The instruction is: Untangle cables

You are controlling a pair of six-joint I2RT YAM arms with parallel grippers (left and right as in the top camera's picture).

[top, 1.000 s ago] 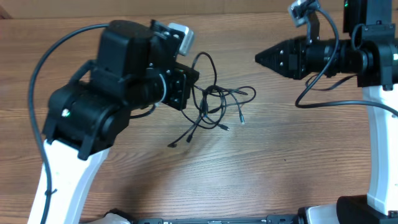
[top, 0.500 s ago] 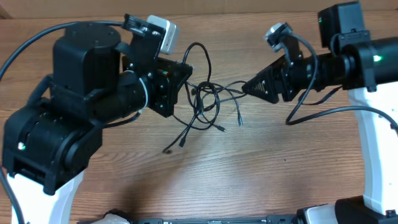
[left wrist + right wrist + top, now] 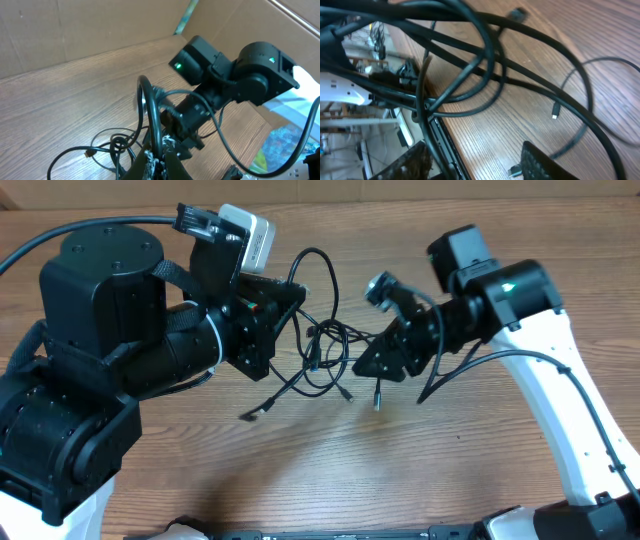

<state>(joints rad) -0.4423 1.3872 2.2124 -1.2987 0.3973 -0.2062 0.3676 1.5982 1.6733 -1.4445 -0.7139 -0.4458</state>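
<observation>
The cables (image 3: 325, 345) are thin black cords knotted into loose loops on the wooden table between my arms. Plug ends trail out at the lower left (image 3: 248, 415) and lower right (image 3: 377, 398). My left gripper (image 3: 297, 292) is shut on one cable, whose loop arches up from its jaws (image 3: 157, 161) in the left wrist view. My right gripper (image 3: 365, 365) sits against the tangle's right side. Its fingers (image 3: 405, 165) stand apart, with crossing cable strands (image 3: 485, 60) ahead and one strand running beside the left finger.
The wooden table (image 3: 450, 470) stretches toward the front. Cardboard walls (image 3: 75, 30) stand behind it. A thick robot wire (image 3: 500, 360) hangs under my right arm. A small silvery plug (image 3: 516, 171) lies by my right finger.
My right arm has swung down and left from the back right until its gripper reaches the tangle. My left arm shifted up and left with the cable, dragging the trailing plugs slightly left.
</observation>
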